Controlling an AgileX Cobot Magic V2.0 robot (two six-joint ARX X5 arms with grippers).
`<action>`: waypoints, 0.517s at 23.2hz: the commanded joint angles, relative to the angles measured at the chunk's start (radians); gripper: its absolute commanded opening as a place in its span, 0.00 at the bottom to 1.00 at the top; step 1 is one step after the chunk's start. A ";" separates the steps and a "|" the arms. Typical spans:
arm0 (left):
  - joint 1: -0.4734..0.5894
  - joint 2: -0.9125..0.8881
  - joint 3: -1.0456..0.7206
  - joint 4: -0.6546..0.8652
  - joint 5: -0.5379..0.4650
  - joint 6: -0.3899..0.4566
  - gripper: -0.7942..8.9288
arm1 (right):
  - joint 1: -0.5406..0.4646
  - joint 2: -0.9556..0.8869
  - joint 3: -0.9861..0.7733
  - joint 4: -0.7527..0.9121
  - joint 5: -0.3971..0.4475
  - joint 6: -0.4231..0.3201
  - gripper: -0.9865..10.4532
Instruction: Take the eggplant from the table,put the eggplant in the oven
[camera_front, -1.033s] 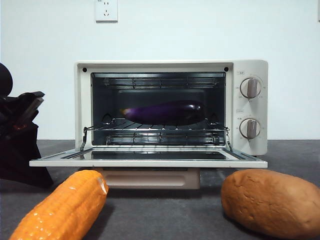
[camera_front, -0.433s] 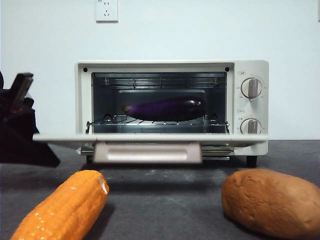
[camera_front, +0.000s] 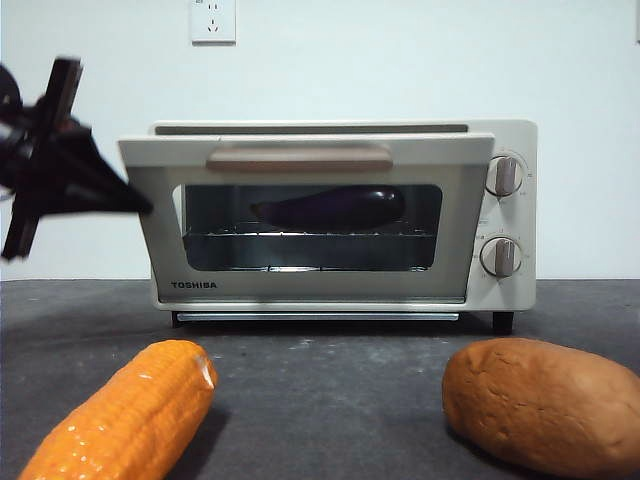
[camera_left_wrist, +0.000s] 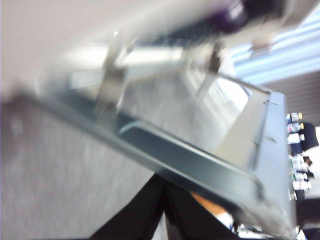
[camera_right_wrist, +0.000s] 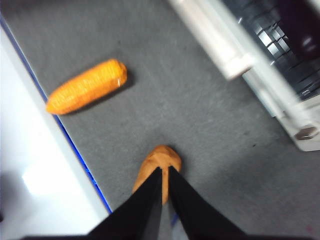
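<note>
- The eggplant (camera_front: 330, 207) lies on the rack inside the oven (camera_front: 340, 215), behind the door glass.
- The left gripper (camera_front: 60, 175), jaws pressed together, sits at the door's edge, seemingly pushing it shut.
- The right gripper (camera_right_wrist: 165, 176), jaws together and empty, moves down above the bread lump (camera_right_wrist: 159, 165) in front of the oven.

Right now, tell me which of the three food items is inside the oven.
The eggplant: dark purple, lying on the wire rack behind the oven door glass. The corn cob and the brown bread lump lie on the table in front.

White wall (camera_front: 400, 60) with a socket (camera_front: 213, 20) above
</note>
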 joint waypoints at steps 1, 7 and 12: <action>0.010 -0.042 0.099 -0.019 0.002 -0.011 0.09 | 0.012 0.012 -0.095 0.095 0.001 0.014 0.09; 0.013 -0.224 0.216 -0.057 -0.235 -0.011 0.09 | -0.013 0.012 -0.297 0.279 0.082 -0.001 0.09; -0.014 -0.417 0.218 -0.097 -0.430 0.035 0.09 | -0.120 0.009 -0.395 0.414 0.111 0.039 0.09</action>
